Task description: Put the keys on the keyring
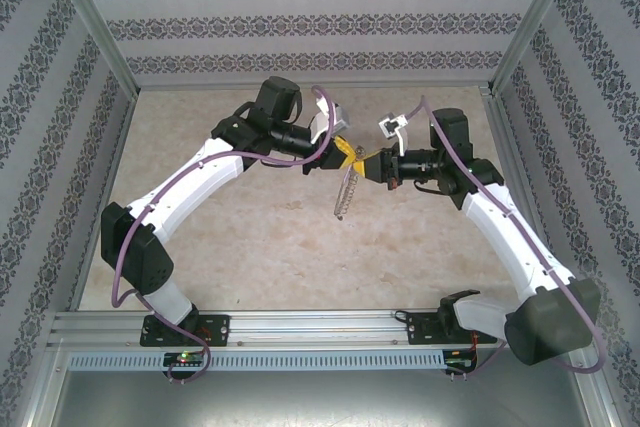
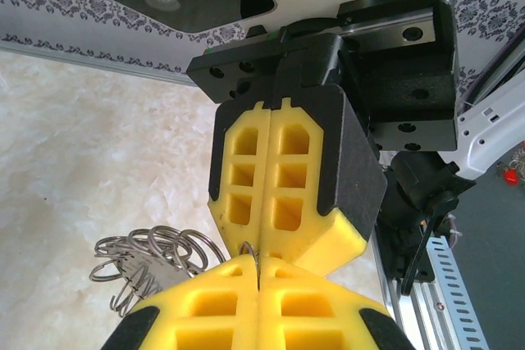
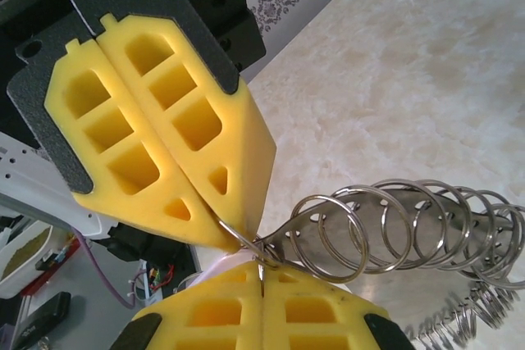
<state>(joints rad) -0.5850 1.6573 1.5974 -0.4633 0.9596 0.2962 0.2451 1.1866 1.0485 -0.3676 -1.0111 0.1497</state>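
**Both grippers pinching the keyring above mid-table**

The left gripper (image 1: 351, 156) and right gripper (image 1: 366, 161) are meeting tip to tip. Each pair of yellow fingers is pressed fully together on the same thin wire at the top of the keyring (image 1: 345, 195).

The keyring is hanging below that meeting point, off the table (image 1: 250, 247), and tilting down toward the left arm's side. In the right wrist view it is showing as grey metal, with a row of round wire loops overlapping like a coil.

The marbled tabletop is spreading wide around the hanging hoop. The patterned walls (image 1: 320, 22) are closing in the far side and both flanks. The aluminium rail (image 1: 320, 325) is running along the near edge, well apart from the grippers.
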